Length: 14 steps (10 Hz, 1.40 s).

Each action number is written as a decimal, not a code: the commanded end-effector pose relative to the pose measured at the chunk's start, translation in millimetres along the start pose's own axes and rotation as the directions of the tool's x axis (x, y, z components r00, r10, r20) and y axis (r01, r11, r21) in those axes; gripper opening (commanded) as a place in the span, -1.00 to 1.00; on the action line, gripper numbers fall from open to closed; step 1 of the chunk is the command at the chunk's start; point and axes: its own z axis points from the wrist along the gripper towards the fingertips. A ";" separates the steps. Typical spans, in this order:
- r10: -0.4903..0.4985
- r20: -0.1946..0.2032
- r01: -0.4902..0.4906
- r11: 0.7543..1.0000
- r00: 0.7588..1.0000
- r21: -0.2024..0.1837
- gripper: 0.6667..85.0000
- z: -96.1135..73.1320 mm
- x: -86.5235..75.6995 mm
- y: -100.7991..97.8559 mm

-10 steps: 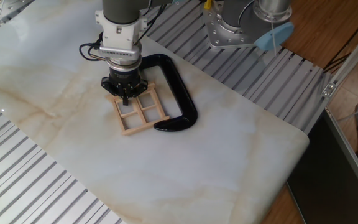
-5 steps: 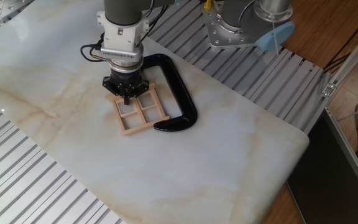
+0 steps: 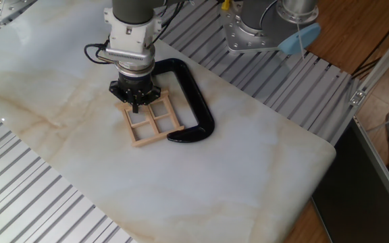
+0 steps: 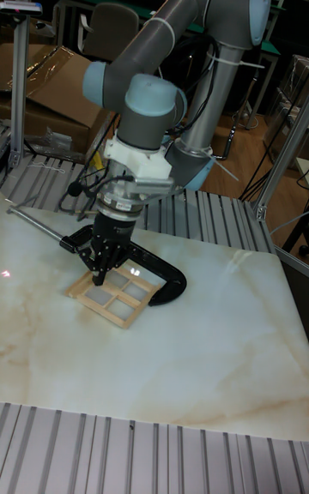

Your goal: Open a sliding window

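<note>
**One arm, one small window on the marble**

One UR5 arm reaches down over a pale, veined marble slab point(image 3: 262, 162), its gripper point(image 3: 136, 104) pointing straight down at the sliding window point(image 3: 155, 125). The light-tan wooden frame, with thin crossbars that divide it into four panes, lies flat on the slab. A glossy black C-shaped clamp point(image 3: 196, 101) curves around the window's far and right-hand sides, its lower jaw touching the frame's near right corner. The black fingers come together at the frame's far left part, at or just above the wood; the fingertips look drawn close together, but whether they pinch a bar or merely rest on it cannot be told from either camera. In the tall fixed view the gripper point(image 4: 99, 275) stands over the far left pane of the window point(image 4: 116, 292), with the clamp point(image 4: 168, 281) behind and to the right. Ribbed metal decking point(image 3: 19, 196) borders the slab, and the arm's own grey base point(image 3: 248, 30) stands at the far edge.
</note>
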 end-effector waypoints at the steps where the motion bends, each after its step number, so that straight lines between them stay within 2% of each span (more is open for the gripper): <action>1: 0.311 -0.011 -0.310 0.950 0.950 0.042 -1.00 -50.5 -10.7 -21.6; 3: 0.516 -0.007 -0.515 0.855 0.857 -0.056 -1.00 -54.2 -15.5 -20.6; 4: 0.589 -0.032 -0.588 0.800 0.808 -0.120 -1.00 -59.3 -20.1 -13.9; 5: 0.633 -0.045 -0.633 0.767 0.773 -0.106 -1.00 -59.0 -16.3 -19.4; 7: 0.659 -0.076 -0.663 0.743 0.748 -0.087 -1.00 -58.3 -8.5 -16.8; 8: 0.672 -0.069 -0.675 0.733 0.737 -0.084 -1.00 -57.8 -10.3 -18.1; 9: 0.691 -0.041 -0.691 0.716 0.722 -0.100 -1.00 -58.0 -17.7 -22.1; 10: 0.712 -0.038 -0.710 0.693 0.701 -0.127 -1.00 -58.2 -22.5 -18.8; 11: 0.716 -0.039 -0.713 0.687 0.697 -0.138 -1.00 -57.5 -24.5 -17.6; 14: 0.695 -0.044 -0.694 0.711 0.718 -0.114 -1.00 -52.1 -19.4 -23.1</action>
